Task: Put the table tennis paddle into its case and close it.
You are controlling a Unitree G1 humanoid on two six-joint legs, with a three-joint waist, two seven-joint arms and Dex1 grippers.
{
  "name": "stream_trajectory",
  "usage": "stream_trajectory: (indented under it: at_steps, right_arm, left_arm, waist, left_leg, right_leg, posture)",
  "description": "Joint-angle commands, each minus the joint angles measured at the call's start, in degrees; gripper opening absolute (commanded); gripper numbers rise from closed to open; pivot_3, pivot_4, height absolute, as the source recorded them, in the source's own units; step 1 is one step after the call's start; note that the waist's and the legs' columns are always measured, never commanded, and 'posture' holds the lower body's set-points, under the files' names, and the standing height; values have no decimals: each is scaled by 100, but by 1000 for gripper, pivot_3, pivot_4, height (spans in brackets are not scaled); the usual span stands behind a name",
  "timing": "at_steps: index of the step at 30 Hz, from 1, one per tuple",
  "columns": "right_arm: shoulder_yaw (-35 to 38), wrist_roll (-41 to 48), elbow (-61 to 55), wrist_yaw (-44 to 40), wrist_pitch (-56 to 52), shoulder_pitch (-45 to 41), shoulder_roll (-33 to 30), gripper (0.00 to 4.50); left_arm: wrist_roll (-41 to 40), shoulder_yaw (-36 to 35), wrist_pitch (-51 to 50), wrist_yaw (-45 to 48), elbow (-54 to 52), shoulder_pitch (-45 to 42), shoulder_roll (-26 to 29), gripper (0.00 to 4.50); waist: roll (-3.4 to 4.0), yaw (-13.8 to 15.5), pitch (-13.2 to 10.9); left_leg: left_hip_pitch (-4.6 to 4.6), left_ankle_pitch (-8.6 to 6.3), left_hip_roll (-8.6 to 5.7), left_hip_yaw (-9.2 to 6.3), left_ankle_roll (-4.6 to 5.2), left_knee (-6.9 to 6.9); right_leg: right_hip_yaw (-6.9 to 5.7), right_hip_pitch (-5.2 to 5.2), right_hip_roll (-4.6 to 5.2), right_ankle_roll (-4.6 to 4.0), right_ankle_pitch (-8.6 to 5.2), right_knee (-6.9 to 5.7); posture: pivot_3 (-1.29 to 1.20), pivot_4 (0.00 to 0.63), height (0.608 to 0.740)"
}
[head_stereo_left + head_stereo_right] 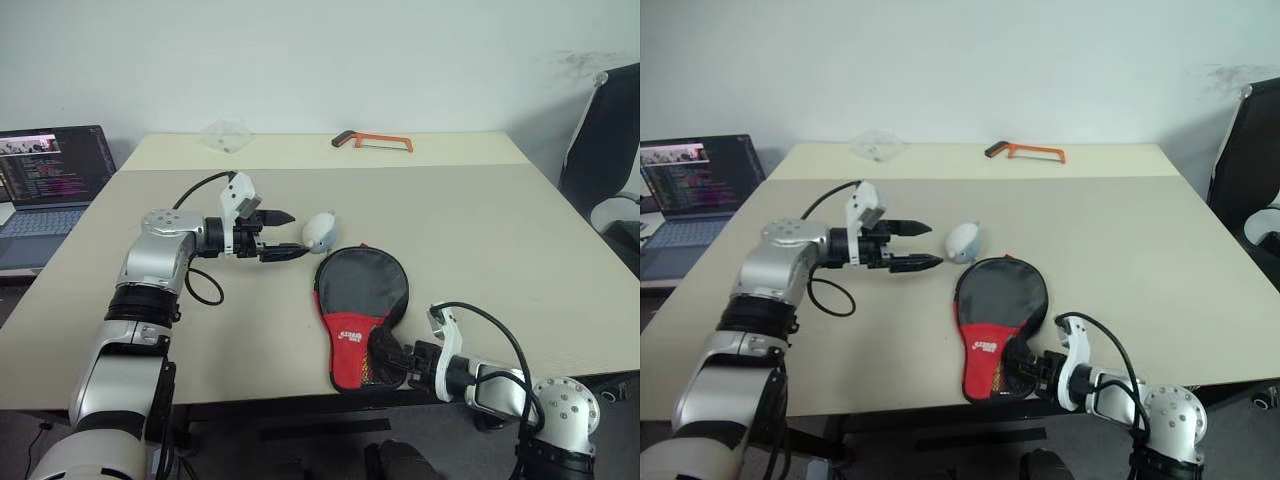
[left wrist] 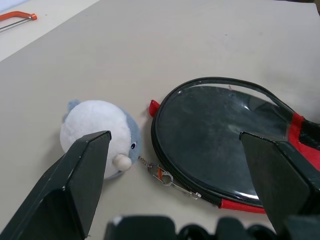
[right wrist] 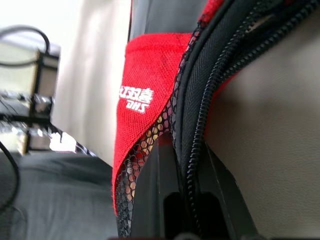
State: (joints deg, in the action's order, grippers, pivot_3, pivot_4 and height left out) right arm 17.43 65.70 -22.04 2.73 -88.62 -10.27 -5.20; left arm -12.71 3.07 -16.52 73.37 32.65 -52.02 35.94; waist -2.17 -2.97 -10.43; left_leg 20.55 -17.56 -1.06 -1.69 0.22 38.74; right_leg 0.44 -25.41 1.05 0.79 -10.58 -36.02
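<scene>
A pale beige tabletop (image 1: 480, 230) is seen against a white wall, with a laptop (image 1: 45, 180) on a lower surface at the robot's left and a dark chair (image 1: 605, 150) at its right.

The right tool (image 1: 392, 358) is clenched on the handle end of the case (image 1: 360, 310), at the near edge of the tabletop; in the right wrist view the black zip edge of the case is seen pinched between the two fingers (image 3: 220, 195), with the red band and its white logo just beyond. The case is laid flat, its round clear-panelled end pointed away from the robot and its red band and mesh pocket toward the near edge. A round dark face can be made out under the clear panel; whether it is the paddle cannot be told for certain.

The left tool (image 1: 920, 246) is held released, its fingers spread wide, above the tabletop just left of the case's round end. Between its fingertips and the case a small white and grey plush toy (image 2: 100, 137) is lying, joined to the case's zip pull by a short chain.

At the far edge an orange hacksaw (image 1: 373, 141) and a clear plastic wrapper (image 1: 226, 134) are lying, well apart from the case.
</scene>
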Motion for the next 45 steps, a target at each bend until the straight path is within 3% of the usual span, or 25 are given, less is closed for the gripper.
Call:
stream_trajectory:
  at_steps: [1, 3, 12, 13, 17, 21, 24, 29, 32, 35, 39, 45]
  right_arm:
    - [-174, -138, 90, -117, -2, 49, -152, 532]
    - [-197, -167, 92, -178, 30, 56, -218, 1010]
    - [78, 481, -383, -653, -110, -79, -986, 4057]
    - [129, 527, -694, -925, -102, -54, -1538, 4416]
    - [382, 950, -1256, -1493, 161, -462, -2855, 4469]
    - [-21, 1052, -1366, -1557, 564, -1522, -3228, 4469]
    - [-956, -115, -1059, -1174, 1227, -2233, -2802, 4469]
    - [-2891, -2889, 355, -990, 3577, -2511, -1927, 4469]
    - [-2815, -3470, 1592, -957, 4879, -2363, -887, 4469]
    - [-2750, -3975, 2742, -1002, 5600, -2251, -349, 4469]
    - [-2748, -4161, 3205, -1223, 5711, -2041, 6, 4469]
    - [-2975, -4336, 2948, -1544, 5213, -1684, 123, 4469]
  left_arm:
    - [10, -37, 112, 34, -21, -160, 15, 4500]
    - [10, -36, 112, 33, -27, -154, 13, 4500]
    - [40, -29, 134, -13, 6, -142, -9, 4500]
    - [53, -48, 142, -78, 45, -148, -15, 4500]
    - [134, -112, 238, -339, 320, -267, -49, 4500]
    - [229, -117, 394, -559, 672, -480, -167, 4500]
    - [466, -70, 584, -1033, 1106, -721, -340, 4500]
    - [758, -12, 600, -1708, 1820, -1060, -747, 4500]
    - [928, 33, 553, -2101, 2151, -1182, -1032, 4500]
    - [927, -55, 598, -2375, 2481, -1310, -1349, 4500]
    - [984, -67, 741, -2580, 2920, -1446, -1639, 4500]
    - [1390, 53, 987, -3442, 3675, -1580, -1981, 4500]
  waist:
    - [0, 9, 0]
    - [0, 15, 0]
    - [1, 112, -1]
    - [4, 120, -2]
    - [15, 137, -10]
    - [6, 111, -15]
    - [6, 107, -14]
    - [4, 129, -13]
    - [2, 130, -12]
    - [-2, 157, -9]
    - [-2, 144, -8]
    - [-3, 118, 0]
  left_leg:
    - [0, 0, -1, 2, 0, 1]
    - [3, 0, -5, 5, 0, 3]
    - [10, 0, -12, 4, 0, 7]
    - [13, 0, -13, 4, 0, 8]
    - [30, 0, -30, 12, 2, 18]
    - [26, 0, -19, 15, 2, 19]
    - [25, 0, -11, 9, 2, 18]
    - [29, 1, -22, 16, 2, 19]
    - [47, -2, -35, 32, 6, 20]
    - [66, -5, -38, 34, 11, 21]
    - [121, 1, -41, 31, 2, 24]
    - [79, -8, -35, 26, 15, 20]
  right_leg:
    - [2, 0, 0, 2, 1, 0]
    - [6, 0, 2, 6, 3, 1]
    - [5, -2, 6, 11, 6, 4]
    - [5, -3, 6, 12, 7, 5]
    - [9, -13, 7, 34, 10, 9]
    - [14, -10, 6, 40, 15, 9]
    - [9, -9, 1, 41, 14, 6]
    - [16, -16, 7, 39, 16, 4]
    - [30, -33, 14, 23, 40, 5]
    - [32, -55, 31, 22, 48, 3]
    - [30, -108, 41, 22, 56, -1]
    - [27, -72, 34, 20, 57, 1]
  posture:
    - [0, 150, 740]
    - [0, 150, 740]
    - [0, 150, 740]
    - [0, 150, 740]
    - [0, 150, 740]
    - [0, 150, 740]
    - [0, 150, 740]
    - [0, 150, 740]
    - [0, 150, 740]
    - [0, 150, 740]
    - [0, 150, 740]
    - [0, 150, 740]
